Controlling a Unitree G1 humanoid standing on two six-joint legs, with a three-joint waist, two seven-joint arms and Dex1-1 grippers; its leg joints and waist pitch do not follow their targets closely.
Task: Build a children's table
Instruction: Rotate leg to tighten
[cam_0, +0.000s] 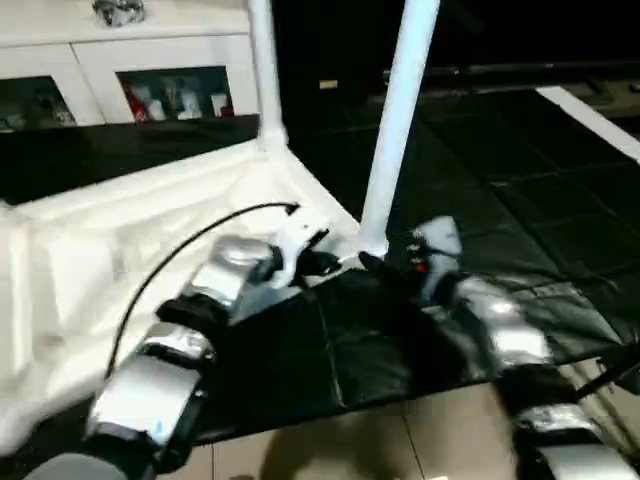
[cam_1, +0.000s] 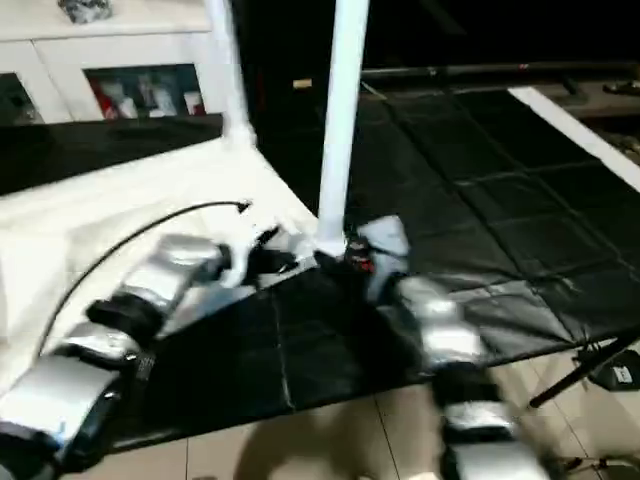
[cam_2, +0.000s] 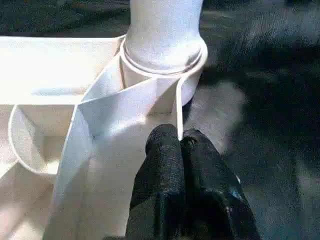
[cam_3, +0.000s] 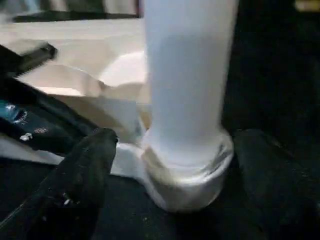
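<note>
The children's table (cam_0: 150, 250) lies upside down on a black-covered table top (cam_0: 500, 200), its ribbed underside facing up. Two white legs stand in its corner sockets: the near leg (cam_0: 395, 130) rises from the round socket (cam_2: 162, 70) at the corner closest to the robot, the far leg (cam_0: 263, 70) from the corner behind it; both run out of the picture at the top. The left pincer (cam_2: 180, 150) is clenched, its fingertips against a thin rib of the underside just beside the near socket. The right pincer (cam_3: 170, 165) is spread wide, one finger (cam_3: 80, 175) on each side of the near leg's base without gripping it. Behind stands a white cabinet (cam_0: 150, 60) with glass doors; red and white items sit inside, too blurred to name, and no writing can be read.
</note>
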